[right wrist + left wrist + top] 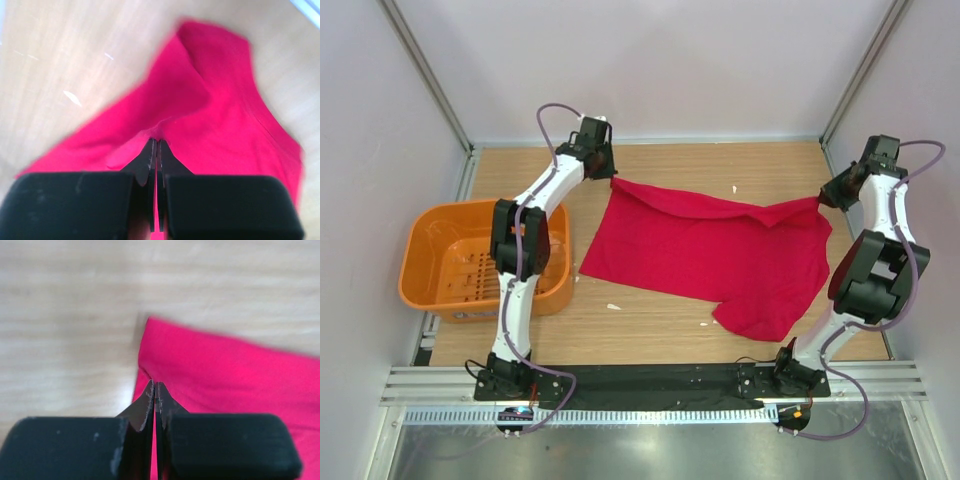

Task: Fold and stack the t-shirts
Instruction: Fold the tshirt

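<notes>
The red t-shirt (710, 250) is stretched across the wooden table (660, 320), its far edge held up between both grippers. My left gripper (612, 180) is shut on the shirt's far left corner, which shows in the left wrist view (225, 370) with the fingertips (149, 392) pinching cloth. My right gripper (819, 200) is shut on the shirt's far right corner; the right wrist view shows the cloth (220, 120) bunched at the closed fingertips (149, 149). A sleeve hangs toward the near right.
An orange slotted basket (420, 262) stands at the table's left edge, beside the left arm. Small white scraps (614, 306) lie on the wood. Grey walls enclose the table on three sides. A black strip runs along the near edge.
</notes>
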`<state>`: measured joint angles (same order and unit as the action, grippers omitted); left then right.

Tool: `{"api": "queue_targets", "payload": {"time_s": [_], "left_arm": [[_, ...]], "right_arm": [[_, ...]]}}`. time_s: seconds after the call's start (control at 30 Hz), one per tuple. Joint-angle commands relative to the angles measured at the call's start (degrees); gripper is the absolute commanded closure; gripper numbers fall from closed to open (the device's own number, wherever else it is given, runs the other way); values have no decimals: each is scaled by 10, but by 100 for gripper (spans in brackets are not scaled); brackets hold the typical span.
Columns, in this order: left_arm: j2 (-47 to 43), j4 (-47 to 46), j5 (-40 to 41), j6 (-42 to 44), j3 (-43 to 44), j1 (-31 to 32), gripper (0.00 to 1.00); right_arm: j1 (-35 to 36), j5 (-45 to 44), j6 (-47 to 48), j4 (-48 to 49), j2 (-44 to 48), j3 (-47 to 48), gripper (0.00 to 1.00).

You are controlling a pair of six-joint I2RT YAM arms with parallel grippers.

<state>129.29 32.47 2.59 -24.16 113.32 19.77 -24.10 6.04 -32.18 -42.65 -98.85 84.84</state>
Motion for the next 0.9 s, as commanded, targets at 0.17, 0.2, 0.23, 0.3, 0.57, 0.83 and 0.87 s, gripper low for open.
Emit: {"api": "queue_targets", "payload": {"time_s": [0.17, 0.2, 0.23, 0.3, 0.57, 0.83, 0.87], "left_arm": [[51, -124, 8, -51, 104, -3, 100], [60, -128, 7, -55, 115, -3, 100], [79, -135, 2, -56, 124, -5, 100], [93, -143, -4, -58, 146, -5, 100], [113, -183, 18, -83, 152, -16, 100], [141, -206, 24, -100, 167, -22, 100], [144, -207, 22, -103, 175, -23, 100]], "right_arm": [[-2, 74, -34, 133, -103, 133, 99], [-2, 78, -36, 138, -113, 142, 99], [-2, 87, -38, 149, -128, 156, 99], [-2, 93, -39, 165, -143, 176, 99], [-2, 153, -68, 263, -199, 205, 99], [-1, 184, -76, 317, -238, 236, 99], [-1, 187, -76, 320, -241, 239, 99]]}}
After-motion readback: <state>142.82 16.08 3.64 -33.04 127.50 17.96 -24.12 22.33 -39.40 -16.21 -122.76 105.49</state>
